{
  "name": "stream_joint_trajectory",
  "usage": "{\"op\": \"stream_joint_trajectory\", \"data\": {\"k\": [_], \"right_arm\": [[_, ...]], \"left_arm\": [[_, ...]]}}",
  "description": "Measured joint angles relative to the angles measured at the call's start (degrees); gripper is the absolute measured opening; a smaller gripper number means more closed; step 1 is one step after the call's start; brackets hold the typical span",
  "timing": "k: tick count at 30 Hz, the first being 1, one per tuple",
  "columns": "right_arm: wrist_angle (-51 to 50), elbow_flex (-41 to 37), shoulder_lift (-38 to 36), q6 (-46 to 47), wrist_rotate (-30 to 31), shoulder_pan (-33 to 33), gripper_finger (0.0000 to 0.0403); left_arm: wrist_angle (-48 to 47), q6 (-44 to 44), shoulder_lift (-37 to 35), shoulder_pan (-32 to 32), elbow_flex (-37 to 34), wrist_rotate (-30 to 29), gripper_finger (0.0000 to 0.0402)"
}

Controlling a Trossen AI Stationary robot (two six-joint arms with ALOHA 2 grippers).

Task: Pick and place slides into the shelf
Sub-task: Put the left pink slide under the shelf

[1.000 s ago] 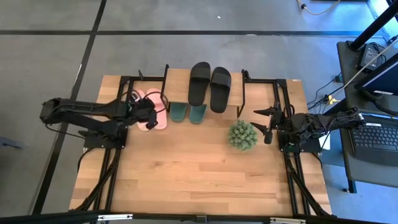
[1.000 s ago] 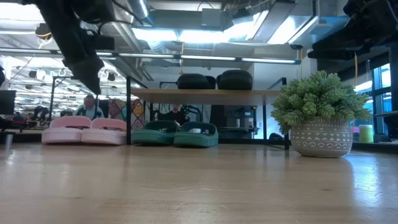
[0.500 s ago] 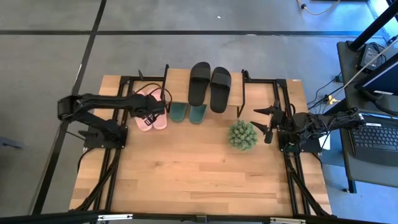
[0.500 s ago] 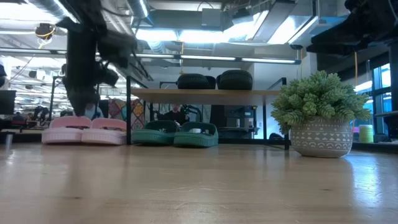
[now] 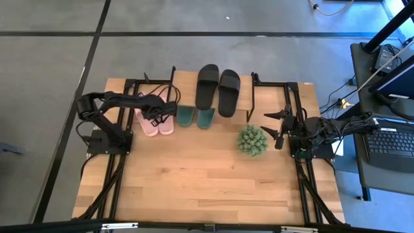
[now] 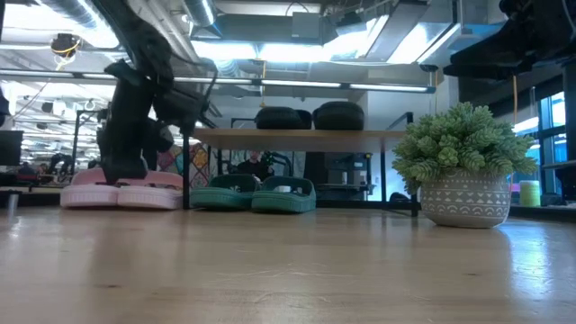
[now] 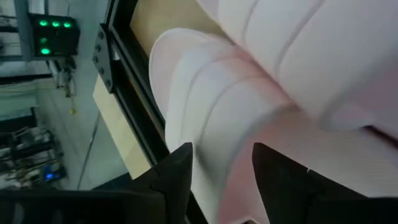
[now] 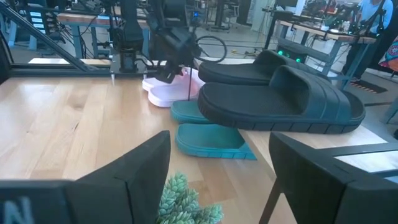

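Note:
The pink slides (image 5: 155, 124) lie side by side on the table just left of the shelf (image 5: 187, 81). My left gripper (image 7: 221, 165) is low over them, tipped down and open. Its fingers stand either side of the arched strap (image 7: 211, 118) of one pink slide. The dark green slides (image 5: 197, 118) sit under the shelf, with their near ends sticking out. The black slides (image 5: 218, 87) lie on the shelf's plank top. My right gripper (image 5: 279, 126) hangs open at the table's right side, well above the table, with nothing between its fingers. My left gripper comes at the pink slide's strap (image 7: 205, 143) slanting down from the table's left, one finger (image 7: 177, 171) on each side of the strap's edge. I cannot tell whether the fingers touch it. The slide lies flat on the table.
A spiky green plant in a patterned pot (image 5: 252, 140) stands right of the shelf, between it and my right gripper. The shelf's black legs (image 6: 186, 171) stand close beside the pink slides. The near half of the table (image 5: 207, 188) is bare wood.
My left gripper has come down over the pink slides, shifting a little toward the far edge and tipping its fingers more steeply down. Its arm has swung in from the table's left. The slides lie where they were.

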Motion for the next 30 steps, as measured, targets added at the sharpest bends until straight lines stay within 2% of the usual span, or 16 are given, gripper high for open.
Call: {"op": "stream_joint_trajectory", "data": {"k": [5,30], "right_arm": [[-0.1,0.0,0.0,0.1,0.0,0.0,0.0272],[-1.1,0.0,0.0,0.1,0.0,0.0,0.0272]], "left_arm": [[0.9,1.1,1.8,1.2,0.0,0.0,0.0160],[2.5,1.0,1.9,-1.1,0.0,0.5,0.0160]]}}
